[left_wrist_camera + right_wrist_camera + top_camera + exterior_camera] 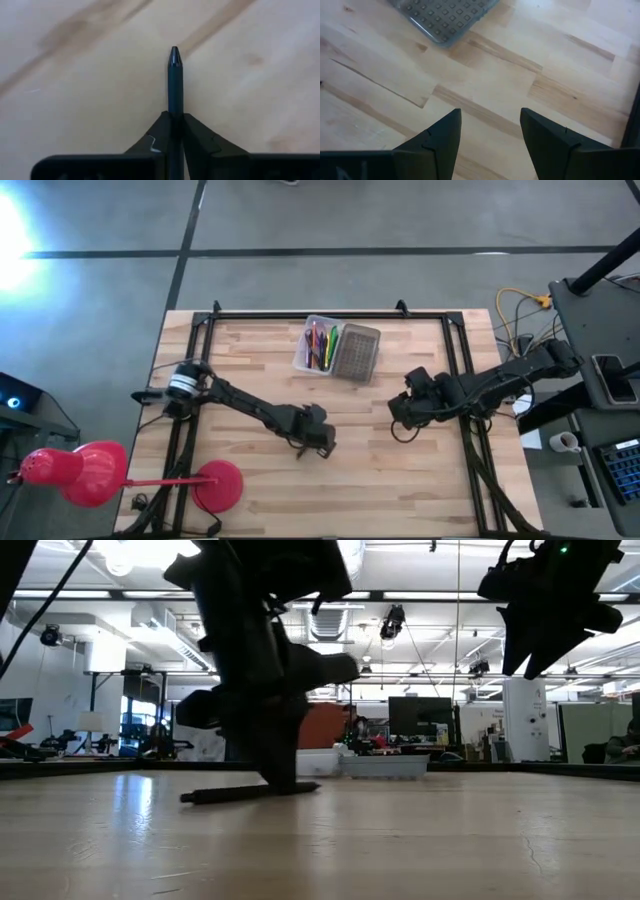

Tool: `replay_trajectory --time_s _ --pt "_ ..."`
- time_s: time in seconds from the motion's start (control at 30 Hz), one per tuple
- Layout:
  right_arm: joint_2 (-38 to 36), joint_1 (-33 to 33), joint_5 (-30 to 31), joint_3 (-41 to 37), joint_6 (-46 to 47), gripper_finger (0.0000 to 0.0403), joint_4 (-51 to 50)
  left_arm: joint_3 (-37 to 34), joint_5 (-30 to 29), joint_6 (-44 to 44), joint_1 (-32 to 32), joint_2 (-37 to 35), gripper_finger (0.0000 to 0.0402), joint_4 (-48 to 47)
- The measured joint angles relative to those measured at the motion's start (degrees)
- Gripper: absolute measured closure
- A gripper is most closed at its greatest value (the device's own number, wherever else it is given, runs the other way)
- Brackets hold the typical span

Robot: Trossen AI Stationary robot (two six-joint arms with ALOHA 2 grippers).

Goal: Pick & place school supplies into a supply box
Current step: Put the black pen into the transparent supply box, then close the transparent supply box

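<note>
My left gripper (pixel 318 440) is down at the table's middle, shut on a dark pen (pixel 174 80). In the low view the pen (pixel 225 794) lies about level at the tabletop under the gripper (pixel 280 780). The clear supply box (pixel 318 345) stands toward the far edge and holds several coloured pens and pencils. Its grey dotted lid (pixel 355 351) lies flat beside it on the right. My right gripper (pixel 404 408) hangs open right of centre, raised above the table (pixel 545 650) and touching nothing. In its wrist view the fingers (pixel 490 145) stand apart over bare wood, with the lid's corner (pixel 445 15) beyond them. My left gripper pinches the dark pen's barrel (pixel 175 111) between its two fingers, which come from above and point down. The pen's pointed end (pixel 174 54) sticks out past the fingertips. The pen lies about level along the tabletop (pixel 200 796); whether it rests on the wood, I cannot tell.
A black frame (pixel 300 315) runs around the wooden tabletop. A red lamp (pixel 95 472) with a round base (pixel 218 485) stands at the near left corner. Bare wood lies between the two grippers and along the near edge (pixel 400 500).
</note>
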Motion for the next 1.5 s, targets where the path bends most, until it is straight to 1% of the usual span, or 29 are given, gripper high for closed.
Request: replay_trajectory --time_s 0.13,0.23,0.3,0.4,0.5,0.67,0.77,0.87,1.0,1.1,1.17,1.27,1.4,1.5 --pt "0.00 0.00 0.05 -0.07 0.89 0.0209 0.09 -0.98 -0.17 0.25 1.07 -0.32 0.0385 -2.10" --pt "0.00 0.00 0.03 -0.07 1.91 0.0209 0.14 -0.89 -0.25 1.50 1.72 -2.97 0.0391 -2.03" --pt "0.00 0.00 0.02 -0.07 2.09 0.0209 0.32 -0.97 -2.63 2.45 2.78 -4.90 0.0394 -3.27" --pt "0.00 0.00 0.67 -0.07 4.06 0.0209 0.46 -0.39 -7.10 3.82 5.88 -9.91 0.0394 -1.76" --pt "0.00 0.00 2.99 -0.07 6.67 0.0209 0.69 -0.36 -7.89 7.06 11.17 -13.86 0.0394 0.21" --pt "0.17 0.00 3.28 -0.09 7.01 0.0209 4.02 0.19 -6.89 14.76 22.63 -16.31 0.0394 2.81" --pt "0.17 -0.09 3.26 -0.29 6.94 0.0209 7.18 1.11 -4.87 18.77 29.75 -16.74 0.0394 4.45" --pt "0.20 -0.11 3.09 -0.65 7.43 0.0209 8.68 1.15 -1.44 21.60 36.11 -15.35 0.0394 6.34" --pt "1.40 -0.13 3.02 -0.85 9.51 0.0209 8.59 2.10 2.67 22.95 41.85 -13.59 0.0394 10.19" --pt "3.30 -0.24 2.70 -0.85 11.35 0.0209 8.49 2.11 6.29 24.75 43.20 -10.67 0.0394 13.14" --pt "5.11 -0.86 0.35 -0.85 12.95 0.0209 8.46 2.09 8.94 25.18 43.10 -9.12 0.0387 14.95" --pt "7.72 -2.02 -3.08 -0.87 12.57 0.0209 8.74 2.06 9.32 25.38 42.96 -7.33 0.0366 15.44" --pt "9.38 -3.20 -3.60 -0.87 10.17 0.0209 8.50 1.57 9.18 25.37 43.18 -5.87 0.0337 14.47" --pt "8.91 -6.40 -5.37 -0.87 11.76 0.0209 6.84 2.37 9.25 26.92 43.76 -7.03 0.0325 15.15"
